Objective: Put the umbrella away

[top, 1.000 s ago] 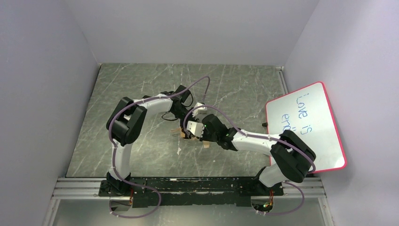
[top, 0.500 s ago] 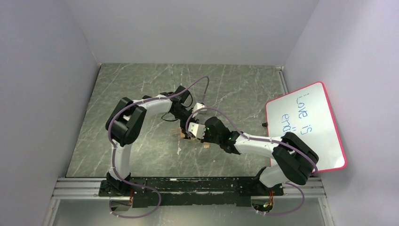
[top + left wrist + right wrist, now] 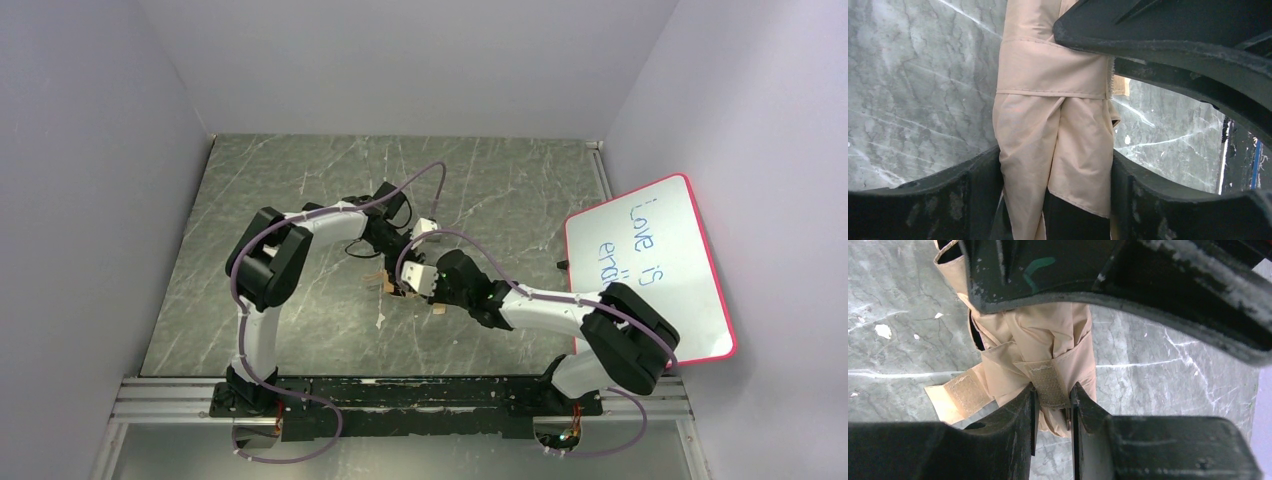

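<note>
Pinching the Velcro tab (image 3: 1050, 385) of the strap with the right gripper (image 3: 1053, 399), fingers narrow, nearly together. Straddling the umbrella (image 3: 1048, 75) across its bundled cream canopy with the left gripper (image 3: 1055, 175), fingers open wide on both sides of the fabric. Leaving a second Velcro flap (image 3: 965, 392) loose just beside the tab. Meeting over the marble table (image 3: 520, 190), well left of the whiteboard (image 3: 650, 270).

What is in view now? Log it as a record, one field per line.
object: umbrella, folded, cream-beige canopy
strap: wrapped round the canopy
left gripper: open around the umbrella
right gripper: shut on the strap's Velcro tab
surface: grey marble table
aside: red-rimmed whiteboard, far right
</note>
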You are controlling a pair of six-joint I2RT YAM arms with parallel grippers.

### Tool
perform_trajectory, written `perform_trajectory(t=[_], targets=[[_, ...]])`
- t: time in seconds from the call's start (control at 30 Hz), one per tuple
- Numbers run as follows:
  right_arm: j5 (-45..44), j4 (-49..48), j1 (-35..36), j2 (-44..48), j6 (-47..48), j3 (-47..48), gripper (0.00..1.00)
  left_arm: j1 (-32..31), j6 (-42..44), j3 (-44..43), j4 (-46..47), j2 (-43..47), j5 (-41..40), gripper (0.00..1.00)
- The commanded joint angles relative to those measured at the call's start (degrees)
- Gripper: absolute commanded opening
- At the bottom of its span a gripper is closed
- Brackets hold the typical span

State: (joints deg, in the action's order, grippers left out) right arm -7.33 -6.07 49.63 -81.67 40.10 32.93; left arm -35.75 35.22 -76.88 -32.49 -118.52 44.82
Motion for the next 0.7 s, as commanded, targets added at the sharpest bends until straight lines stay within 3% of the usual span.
perform_trajectory(t=[0.0, 0.1, 0.2, 0.27, 0.4, 0.67], targets=[[2.36, 6.24, 0.68, -0.95, -2.33, -2.8, 0.17, -5.37, -2.83, 6.1, -5.15, -10.08, -9.41, 0.77], [2.45, 6.3, 0.78, -0.88, -2.52, -2.78, 0.17, -5.49, -2.42, 6.06, -5.4, -9.77, -9.33, 0.86], [2.56, 6.28, 0.9, -0.71, -2.83, -2.95, 0.17, -5.54, -2.19, 6.07, -5.47, -9.86, -9.62, 0.85], [2.68, 6.28, 0.84, -0.47, -2.99, -3.12, 0.17, -5.56, -2.38, 6.24, -5.33, -10.09, -10.59, 0.8], [2.27, 6.26, 1.0, -0.51, -2.77, -3.13, 0.17, -5.65, -3.19, 7.09, -5.11, -10.87, -14.34, 0.59], [2.24, 3.65, 1.03, 0.91, -3.85, -3.18, 0.19, -6.17, -3.63, 8.09, -5.29, -10.48, -14.85, 0.29]])
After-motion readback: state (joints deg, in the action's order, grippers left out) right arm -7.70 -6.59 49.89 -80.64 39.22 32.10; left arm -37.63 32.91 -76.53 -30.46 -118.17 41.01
